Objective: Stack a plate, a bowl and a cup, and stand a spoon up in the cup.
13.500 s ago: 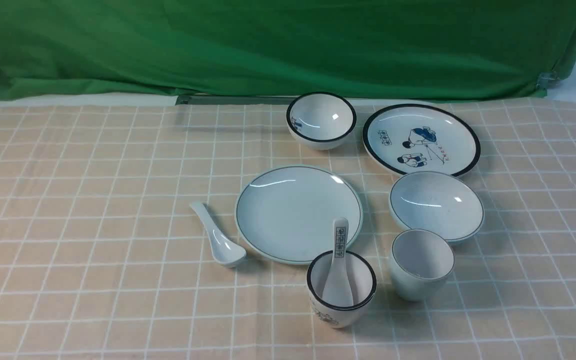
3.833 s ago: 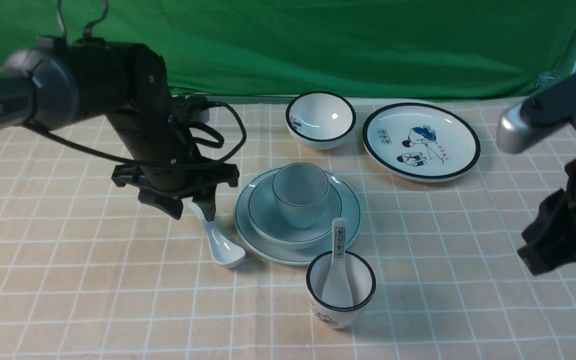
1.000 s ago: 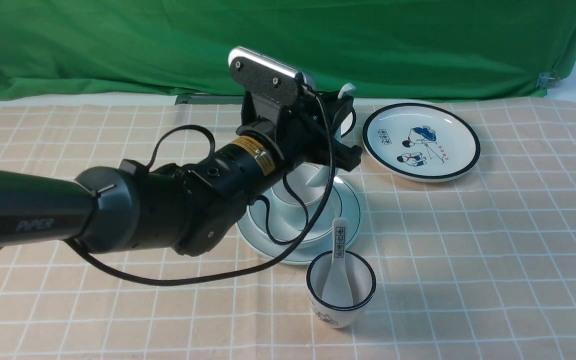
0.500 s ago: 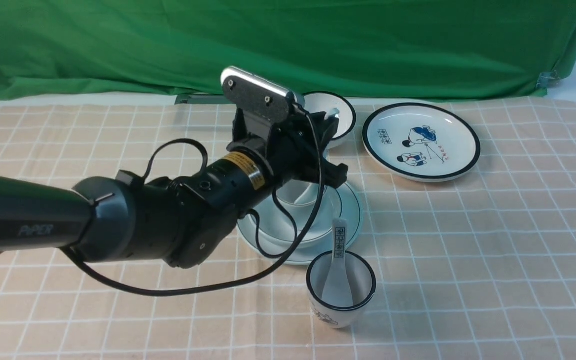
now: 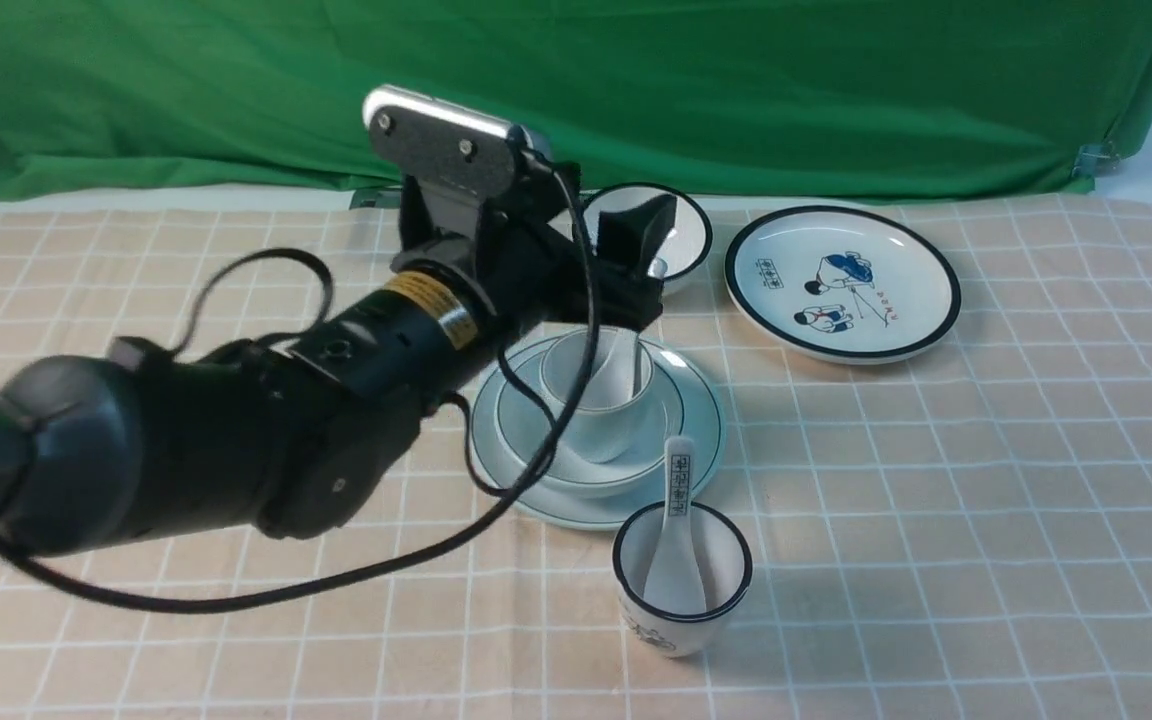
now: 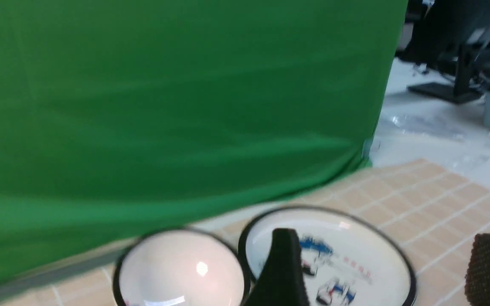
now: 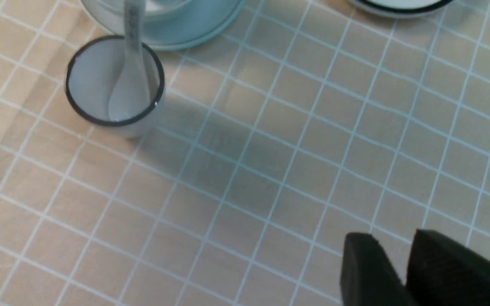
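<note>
The plain plate (image 5: 701, 440) lies mid-table with the shallow bowl (image 5: 636, 472) on it and the plain cup (image 5: 586, 388) in the bowl. The white spoon (image 5: 625, 362) leans inside the cup, handle up. My left gripper (image 5: 636, 262) hovers just above and behind the cup, open and touching nothing. In the left wrist view its fingers (image 6: 285, 272) stand wide apart with nothing between them. My right gripper (image 7: 398, 250) hangs over bare cloth at the right, its fingers a little apart and holding nothing.
A black-rimmed cup (image 5: 681, 585) holding a lettered spoon (image 5: 678, 500) stands just in front of the stack. A black-rimmed bowl (image 5: 681, 250) and a cartoon plate (image 5: 841, 280) sit behind it. A green curtain (image 5: 636, 90) hangs along the table's far edge.
My left gripper has opened and let go of the spoon, which now stands in the cup. The left arm has pulled back to the left and slightly up.
</note>
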